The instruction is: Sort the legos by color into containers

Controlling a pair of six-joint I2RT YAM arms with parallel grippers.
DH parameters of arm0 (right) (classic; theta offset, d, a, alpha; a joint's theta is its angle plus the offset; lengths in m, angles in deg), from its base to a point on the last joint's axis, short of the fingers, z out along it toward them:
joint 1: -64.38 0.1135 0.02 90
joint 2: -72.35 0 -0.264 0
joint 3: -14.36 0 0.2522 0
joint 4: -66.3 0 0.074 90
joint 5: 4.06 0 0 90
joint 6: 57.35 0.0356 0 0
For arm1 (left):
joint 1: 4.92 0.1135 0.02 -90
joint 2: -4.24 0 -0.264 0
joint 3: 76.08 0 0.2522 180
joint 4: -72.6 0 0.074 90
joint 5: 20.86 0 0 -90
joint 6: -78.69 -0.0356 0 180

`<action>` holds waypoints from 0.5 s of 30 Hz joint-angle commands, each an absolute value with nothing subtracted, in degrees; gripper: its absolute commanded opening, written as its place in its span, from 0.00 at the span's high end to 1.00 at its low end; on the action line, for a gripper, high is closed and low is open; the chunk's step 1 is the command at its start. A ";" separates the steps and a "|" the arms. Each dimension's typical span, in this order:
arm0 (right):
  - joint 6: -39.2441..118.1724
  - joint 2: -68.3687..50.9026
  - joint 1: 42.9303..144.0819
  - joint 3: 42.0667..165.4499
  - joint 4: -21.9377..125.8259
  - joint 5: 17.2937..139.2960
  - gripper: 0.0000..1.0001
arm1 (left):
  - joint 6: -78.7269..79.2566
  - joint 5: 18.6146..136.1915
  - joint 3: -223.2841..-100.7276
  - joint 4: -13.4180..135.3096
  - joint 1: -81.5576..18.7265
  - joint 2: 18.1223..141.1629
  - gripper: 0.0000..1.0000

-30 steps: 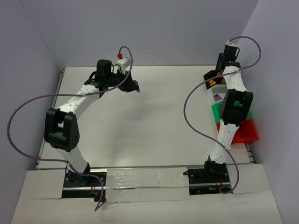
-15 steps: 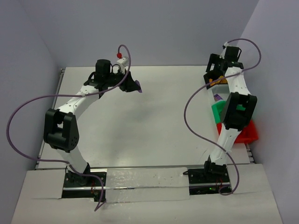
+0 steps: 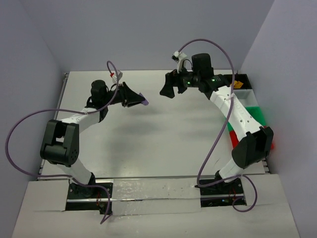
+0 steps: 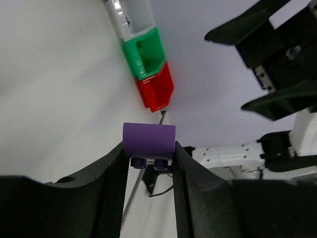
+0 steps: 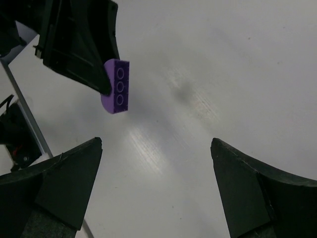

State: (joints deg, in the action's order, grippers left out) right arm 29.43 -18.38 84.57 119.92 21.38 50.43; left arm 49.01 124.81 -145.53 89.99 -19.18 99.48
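My left gripper (image 3: 137, 97) is shut on a purple lego brick (image 3: 144, 101) and holds it above the far middle of the table. In the left wrist view the brick (image 4: 148, 140) sits clamped between the fingertips, studs toward the camera. My right gripper (image 3: 168, 86) is open and empty, just right of the brick and facing it. In the right wrist view the brick (image 5: 117, 87) hangs ahead of its wide-open jaws. The containers stand in a row at the right edge: black bin (image 3: 233, 78), white bin, green bin (image 3: 257, 113), red bin (image 4: 157, 89).
Orange pieces (image 3: 238, 84) lie in the black bin. The right arm (image 3: 237, 111) crosses over the white and red bins and hides most of them. Purple cables loop off both arms. Grey walls close the table at the back and sides.
The right arm has swung from over the bins at the right to the far middle, facing the left gripper. The left gripper, still holding the purple brick, has turned toward it.
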 commanded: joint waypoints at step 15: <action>32.56 -22.28 98.61 125.68 22.71 64.62 0.08 | 94.75 116.79 -136.24 116.00 -15.57 97.36 1.00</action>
State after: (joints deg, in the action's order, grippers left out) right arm 31.16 -19.98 96.95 120.92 19.95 61.58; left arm 83.44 118.79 -136.66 106.92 -15.40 97.71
